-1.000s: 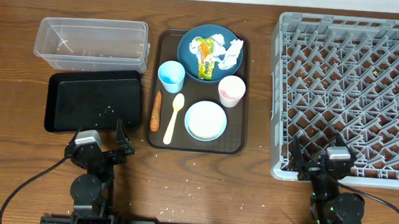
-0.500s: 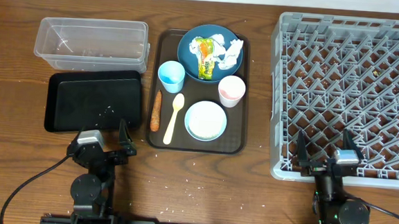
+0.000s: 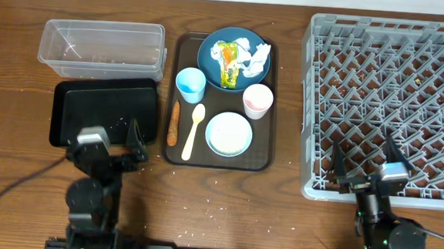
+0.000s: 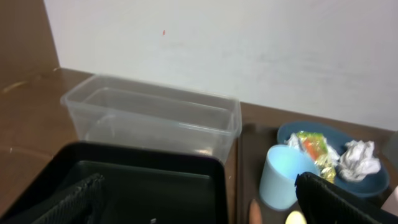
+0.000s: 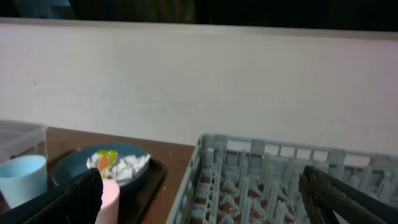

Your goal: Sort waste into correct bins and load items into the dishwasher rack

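Note:
The dark-blue plate (image 3: 230, 55) holds crumpled tissue (image 3: 253, 57) and a yellow-green wrapper (image 3: 227, 63). On the brown serving tray are the light-blue cup (image 3: 190, 83), pinkish cup (image 3: 257, 100), white bowl (image 3: 228, 133), yellow spoon (image 3: 193, 130) and sausage (image 3: 173, 122). The clear tub (image 3: 103, 48) and black tray (image 3: 105, 115) lie to the left. The grey rack (image 3: 389, 104) is at the right. My left gripper (image 3: 112, 145) is open near the black tray's front edge. My right gripper (image 3: 366, 160) is open over the rack's front edge. Small white rice-like grains are discernible.
The brown serving tray (image 3: 266, 154) sits between the bins and the rack. White crumbs lie scattered on the wooden table in front of it. A pale wall runs along the back edge.
Both arms have lifted and tipped up a little; the right gripper moved slightly right over the rack's front edge. No object has moved.

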Controlling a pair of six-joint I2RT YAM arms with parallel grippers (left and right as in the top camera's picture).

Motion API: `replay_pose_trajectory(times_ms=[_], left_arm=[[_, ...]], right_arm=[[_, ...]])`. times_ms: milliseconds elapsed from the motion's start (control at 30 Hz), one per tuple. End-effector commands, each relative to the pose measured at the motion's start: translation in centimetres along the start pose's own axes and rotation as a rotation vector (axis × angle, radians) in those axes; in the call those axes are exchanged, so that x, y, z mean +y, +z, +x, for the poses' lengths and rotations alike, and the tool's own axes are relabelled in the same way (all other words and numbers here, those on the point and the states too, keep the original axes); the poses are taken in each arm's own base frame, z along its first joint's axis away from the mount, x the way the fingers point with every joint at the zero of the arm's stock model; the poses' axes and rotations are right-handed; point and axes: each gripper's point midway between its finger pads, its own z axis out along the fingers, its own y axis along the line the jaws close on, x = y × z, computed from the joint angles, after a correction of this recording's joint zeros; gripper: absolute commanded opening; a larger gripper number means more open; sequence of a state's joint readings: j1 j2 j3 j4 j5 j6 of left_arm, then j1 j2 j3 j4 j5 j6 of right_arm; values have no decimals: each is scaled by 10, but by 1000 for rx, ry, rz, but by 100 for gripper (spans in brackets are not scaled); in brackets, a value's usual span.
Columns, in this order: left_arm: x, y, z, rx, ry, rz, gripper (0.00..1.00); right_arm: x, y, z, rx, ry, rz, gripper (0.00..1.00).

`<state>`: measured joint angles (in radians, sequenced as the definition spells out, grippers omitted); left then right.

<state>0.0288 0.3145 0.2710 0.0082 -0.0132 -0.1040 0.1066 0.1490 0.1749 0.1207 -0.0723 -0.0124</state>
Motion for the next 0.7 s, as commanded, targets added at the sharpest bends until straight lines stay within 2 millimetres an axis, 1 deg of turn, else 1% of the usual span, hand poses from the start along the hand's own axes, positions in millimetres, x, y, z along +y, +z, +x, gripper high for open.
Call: replay_pose_trajectory(times_ms=[0, 100, 200, 233, 333, 433, 467, 500, 533, 600, 667], left_arm=[[-16, 10, -34, 4, 7, 55, 98], [-35, 26, -59, 51, 7, 124, 98], [-50, 46, -85, 105, 6, 161, 99], [-54, 52, -90, 124, 7, 165, 98], [-76, 77, -105, 229, 18, 194, 98], [-106, 109, -108, 364, 38, 230, 98], [-116, 120, -107, 402, 45, 241, 98], [-128, 134, -105, 453, 55, 252, 98], [-136, 144, -102, 484, 61, 259, 98], [-156, 168, -92, 562, 78, 274, 98], [-174, 190, -79, 617, 94, 288, 99]], right_arm=[[0, 8, -27, -4, -14, -10, 99], [5, 24, -45, 36, -10, -48, 99], [9, 41, -59, 112, 1, -82, 99], [10, 47, -62, 141, 5, -90, 99], [12, 63, -70, 248, 22, -113, 99], [13, 77, -75, 354, 39, -127, 99], [13, 80, -76, 381, 44, -132, 99], [14, 84, -77, 418, 50, -136, 99], [13, 86, -77, 441, 54, -136, 99], [13, 89, -75, 482, 60, -136, 99], [13, 91, -70, 511, 64, -136, 99]])
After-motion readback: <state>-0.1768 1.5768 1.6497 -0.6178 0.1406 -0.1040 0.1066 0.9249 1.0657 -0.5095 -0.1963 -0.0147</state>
